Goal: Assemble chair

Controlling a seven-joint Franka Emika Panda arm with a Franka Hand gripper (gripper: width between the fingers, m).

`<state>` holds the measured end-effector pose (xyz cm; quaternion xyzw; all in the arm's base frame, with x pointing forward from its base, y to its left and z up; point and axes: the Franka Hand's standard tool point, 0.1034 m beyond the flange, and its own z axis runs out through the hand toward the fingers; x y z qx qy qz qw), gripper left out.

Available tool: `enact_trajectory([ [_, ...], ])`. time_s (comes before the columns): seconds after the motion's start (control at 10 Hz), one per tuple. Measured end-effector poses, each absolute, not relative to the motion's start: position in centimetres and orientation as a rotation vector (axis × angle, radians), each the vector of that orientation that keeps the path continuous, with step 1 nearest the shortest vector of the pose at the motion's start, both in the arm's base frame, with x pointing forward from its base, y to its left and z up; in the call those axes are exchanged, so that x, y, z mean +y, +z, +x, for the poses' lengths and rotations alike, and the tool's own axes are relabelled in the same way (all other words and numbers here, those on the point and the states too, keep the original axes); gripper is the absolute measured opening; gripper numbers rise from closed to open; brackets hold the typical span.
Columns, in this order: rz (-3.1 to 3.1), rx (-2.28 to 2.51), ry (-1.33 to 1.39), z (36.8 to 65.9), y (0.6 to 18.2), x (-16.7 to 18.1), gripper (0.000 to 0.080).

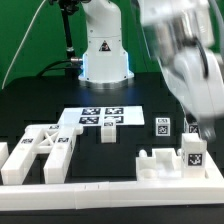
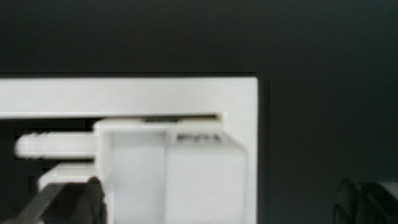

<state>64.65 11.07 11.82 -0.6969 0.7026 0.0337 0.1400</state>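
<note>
**Pincer low over tagged chair parts**

Exterior view: pincer point(image 1: 194, 128) blurred just above tagged chair block point(image 1: 192, 153), probably lined up for a grasp; open or shut, cannot tell. Cross-braced frame point(image 1: 40, 150) well apart on table point(image 1: 140, 100). Wrist view: pegged chair piece point(image 2: 169, 165) close beneath. Only patterned tags, no readable writing.

The exterior view sits raised off the worktop point(image 1: 40, 100) and looks down across it from the edge lined by the border rail point(image 1: 110, 190) toward the opposite edge, where the robot base point(image 1: 104, 55) stands. It takes in the marker board point(image 1: 100, 117) at mid-worktop and the chair pieces point(image 1: 40, 155) along the rail edge. The arm point(image 1: 180, 50) shows blurred, close to this lens. The wrist view looks down from very near, filling its picture with a white chair piece point(image 2: 160, 100) on the black worktop. Both views appear to share the pieces under the hand point(image 1: 193, 128), by the rail-edge corner at the exterior view's right.
</note>
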Motion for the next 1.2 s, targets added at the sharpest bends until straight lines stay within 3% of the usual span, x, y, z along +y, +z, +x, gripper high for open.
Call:
enact_trajectory([
  [0.2, -2.028, 2.032, 0.105, 64.5, 10.5, 11.5, 0.0649],
  [0.6, -2.110, 1.943, 0.083, 64.5, 10.7, 10.8, 0.0649],
  [1.0, -2.451, 1.538, 0.062, 60.7, 10.6, 10.1, 0.0649],
  [1.2, -2.580, 1.332, 0.033, 60.3, 10.4, 10.3, 0.0649],
])
